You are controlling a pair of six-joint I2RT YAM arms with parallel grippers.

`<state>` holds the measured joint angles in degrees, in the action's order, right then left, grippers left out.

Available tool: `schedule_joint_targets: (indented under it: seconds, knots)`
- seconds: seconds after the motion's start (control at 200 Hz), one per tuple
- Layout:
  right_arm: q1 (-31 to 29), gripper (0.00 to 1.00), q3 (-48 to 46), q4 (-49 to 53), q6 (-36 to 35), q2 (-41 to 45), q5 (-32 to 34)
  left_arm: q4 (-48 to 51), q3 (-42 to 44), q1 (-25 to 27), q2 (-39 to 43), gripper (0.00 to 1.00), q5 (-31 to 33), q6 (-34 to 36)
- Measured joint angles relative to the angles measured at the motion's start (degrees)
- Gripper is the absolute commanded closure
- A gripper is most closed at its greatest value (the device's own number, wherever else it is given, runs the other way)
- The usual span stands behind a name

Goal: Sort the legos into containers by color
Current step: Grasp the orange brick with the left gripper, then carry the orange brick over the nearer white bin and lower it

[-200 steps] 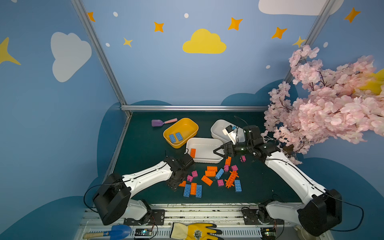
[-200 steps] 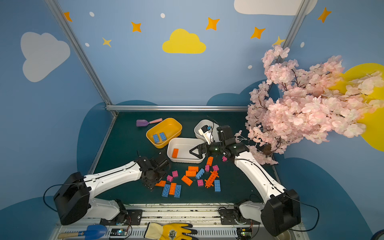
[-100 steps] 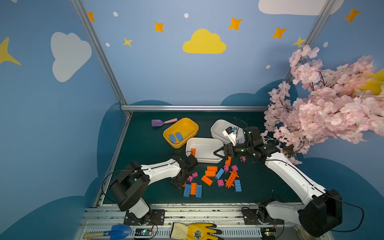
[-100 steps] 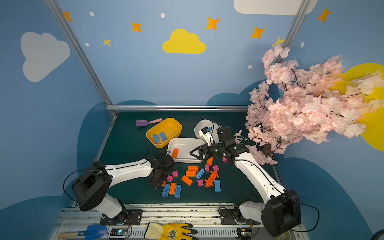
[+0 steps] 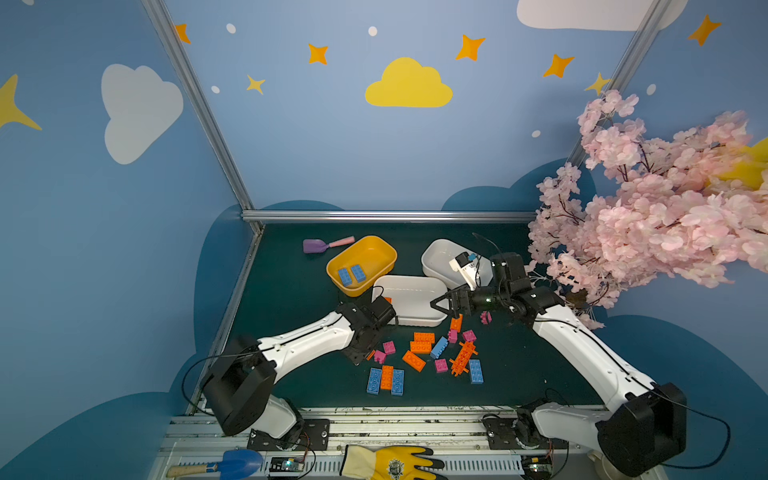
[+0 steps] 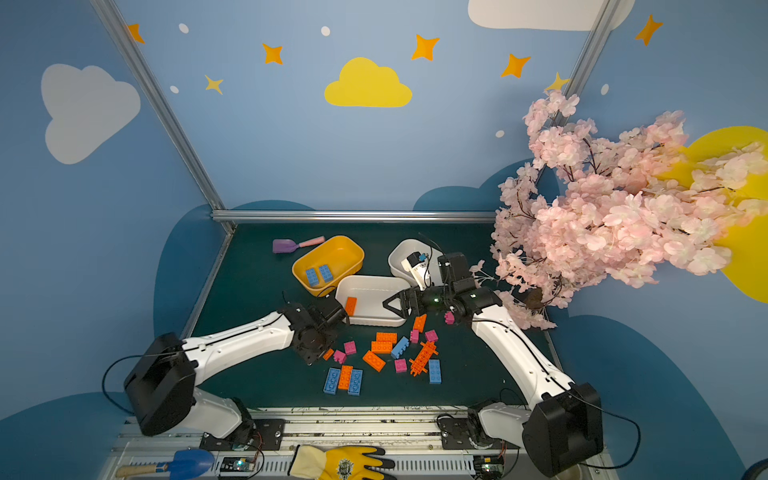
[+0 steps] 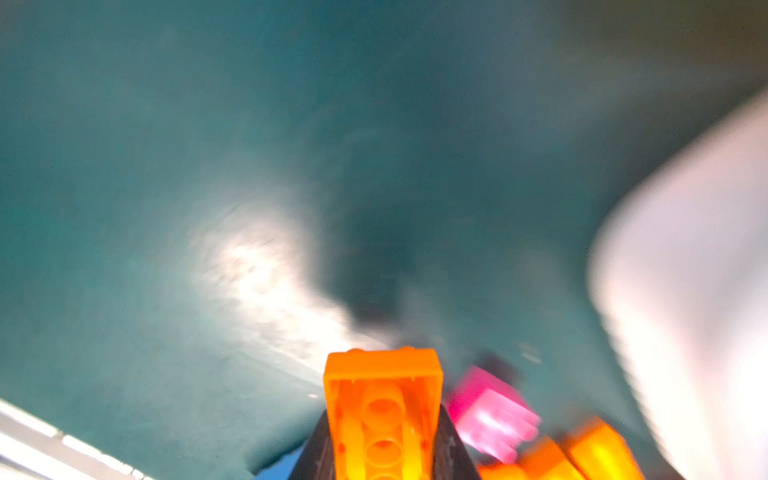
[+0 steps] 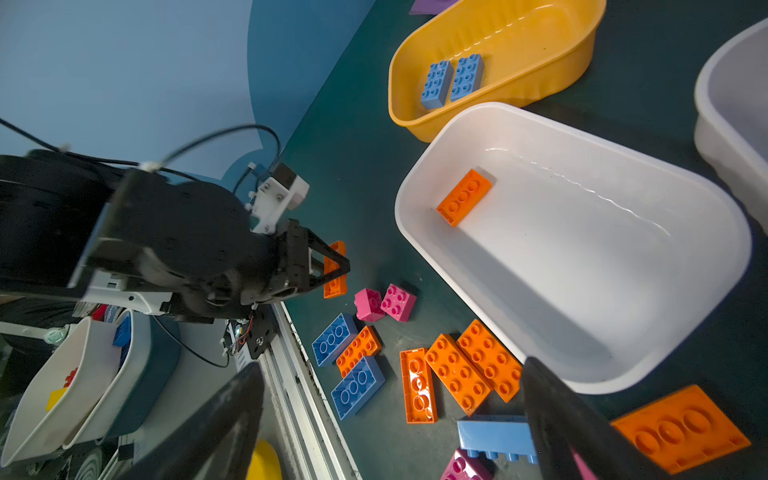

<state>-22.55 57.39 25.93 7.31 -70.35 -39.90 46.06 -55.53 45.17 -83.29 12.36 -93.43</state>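
The left claw (image 7: 384, 415) is clenched on a small orange studded plastic brick (image 7: 382, 399). The brick's hollow underside faces the left wrist camera, and the dark fingers (image 7: 318, 453) press its two long sides. In both top views this claw sits low over the dark green surface (image 5: 299, 299), at about 7 o'clock from the nearer white rounded plastic tub (image 5: 419, 291). It is just at 9 o'clock of a squarish magenta-pink brick (image 5: 379, 356). Whether the gripped brick touches the surface cannot be told.

The right claw (image 5: 439, 303) is released, its jaws spread wide with nothing between them. It hovers at the 3 o'clock end of the nearer white tub, pointing toward 9 o'clock.

That tub holds one orange rectangular brick (image 8: 463, 197) near its 9 o'clock end. Just beside it at 10 o'clock, the yellow-orange plastic tub (image 5: 376, 251) holds two blue rectangular bricks (image 5: 351, 275) side by side. The farther white tub (image 5: 434, 255) stands at 2 o'clock, partly hidden by the right arm.

The loose legos (image 5: 422, 347) lie scattered on the surface at 6 o'clock of the nearer white tub, in orange, blue and pink. Among them is a long spiky orange piece (image 5: 463, 358). At the 6 o'clock edge of the scatter, a blue-orange-blue row (image 5: 386, 379) lies side by side. A lone pink brick (image 5: 485, 318) lies beneath the right arm at 4 o'clock. A purple scoop with a pink handle (image 5: 316, 246) lies at 10 o'clock of the yellow-orange tub.
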Motion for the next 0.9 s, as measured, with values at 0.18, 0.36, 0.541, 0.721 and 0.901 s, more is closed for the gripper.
schedule_joint_targets:
  seconds: [0.18,0.36,0.541,0.721,0.901]
  knots:
    - [2.25,0.05,-0.39,-1.07,0.44,1.09,0.66,-1.70,-4.63,-3.67,3.61,0.82,0.26,16.15]
    - [3.41,0.05,-0.39,-1.44,0.44,1.11,0.68,-2.75,-16.15,-7.34,-3.28,0.81,-2.43,32.57]
    - [4.28,0.05,-0.39,-1.66,0.61,1.11,0.68,-2.93,-27.23,-7.93,-15.21,0.80,-6.95,44.48]
    - [5.62,0.05,-0.17,-1.62,0.57,1.11,0.68,-2.91,-34.12,-8.00,-25.18,0.78,-9.40,48.85]
    - [6.23,0.05,0.39,-1.14,0.26,1.01,0.63,-2.93,-38.69,-8.00,-32.33,0.78,-9.68,49.79]
